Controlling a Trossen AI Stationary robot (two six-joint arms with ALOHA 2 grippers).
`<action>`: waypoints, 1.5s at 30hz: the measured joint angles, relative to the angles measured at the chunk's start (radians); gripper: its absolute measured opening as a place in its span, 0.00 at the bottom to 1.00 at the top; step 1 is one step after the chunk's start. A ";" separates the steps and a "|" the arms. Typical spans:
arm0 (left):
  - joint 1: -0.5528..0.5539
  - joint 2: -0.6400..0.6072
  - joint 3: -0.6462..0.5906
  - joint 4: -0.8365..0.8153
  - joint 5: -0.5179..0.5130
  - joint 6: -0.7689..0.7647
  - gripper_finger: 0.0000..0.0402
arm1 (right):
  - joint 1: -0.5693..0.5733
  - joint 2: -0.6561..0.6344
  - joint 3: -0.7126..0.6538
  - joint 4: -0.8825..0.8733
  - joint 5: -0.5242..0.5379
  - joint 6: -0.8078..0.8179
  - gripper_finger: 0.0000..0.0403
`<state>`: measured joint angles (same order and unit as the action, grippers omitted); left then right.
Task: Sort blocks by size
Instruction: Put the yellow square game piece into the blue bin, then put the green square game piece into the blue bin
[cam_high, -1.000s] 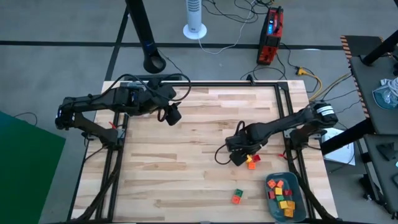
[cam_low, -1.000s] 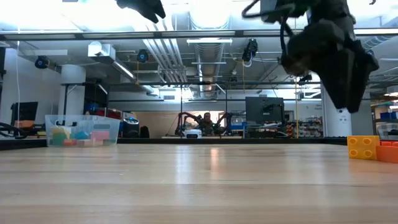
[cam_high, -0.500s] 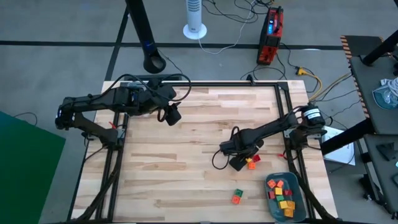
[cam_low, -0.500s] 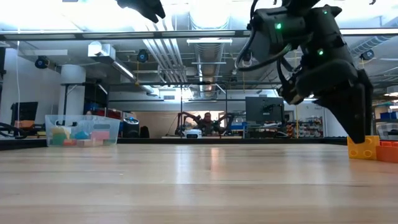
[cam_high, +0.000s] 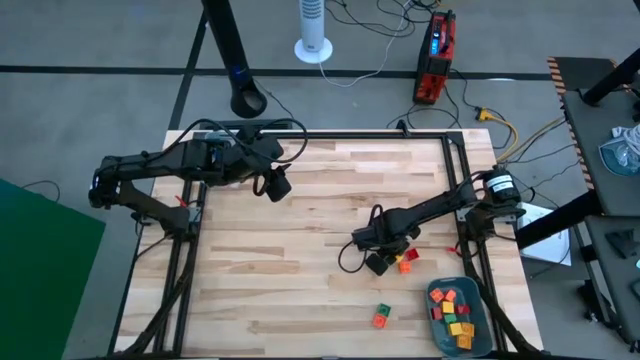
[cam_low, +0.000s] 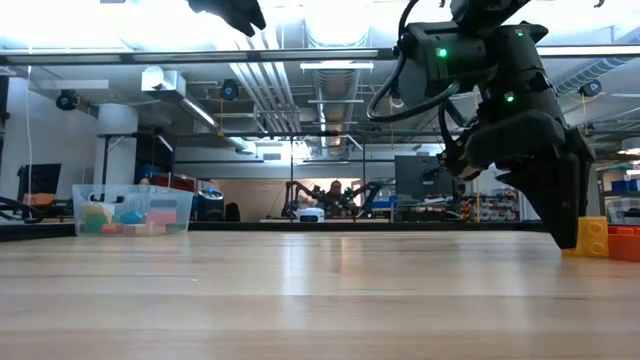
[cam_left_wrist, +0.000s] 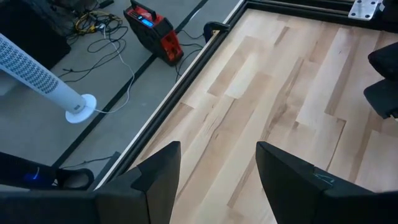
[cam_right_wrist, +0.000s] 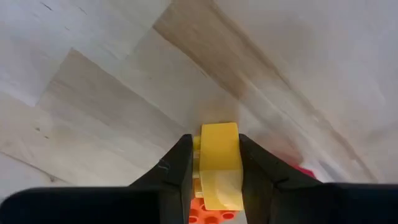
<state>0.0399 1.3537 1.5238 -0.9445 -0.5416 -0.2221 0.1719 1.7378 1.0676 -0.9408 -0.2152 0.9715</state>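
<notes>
Lowered since before, right tool (cam_right_wrist: 214, 168) clamps a studded yellow plastic brick (cam_right_wrist: 219, 163); left tool (cam_left_wrist: 217, 171) gapes.

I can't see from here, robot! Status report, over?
Right gripper down on table, fingers closed around small yellow plastic brick. Left gripper open, waiting at far left. Orange brick beside it.

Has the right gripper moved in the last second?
Yes. The right gripper dropped to the table, its fingers now flanking the yellow block.
</notes>
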 joint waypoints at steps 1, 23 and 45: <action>0.000 0.000 0.000 0.000 0.000 0.000 0.49 | 0.000 0.000 0.000 0.001 0.003 -0.005 0.21; 0.000 0.000 0.000 0.009 -0.001 0.083 0.49 | 0.543 -0.513 0.096 -0.101 -0.012 0.347 0.21; -0.059 0.046 -0.001 0.152 0.365 -0.124 0.47 | 0.706 -0.473 0.089 -0.415 0.357 0.425 0.70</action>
<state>-0.0192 1.3994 1.5230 -0.7922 -0.1770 -0.3465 0.8774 1.2652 1.1564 -1.3561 0.1418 1.3967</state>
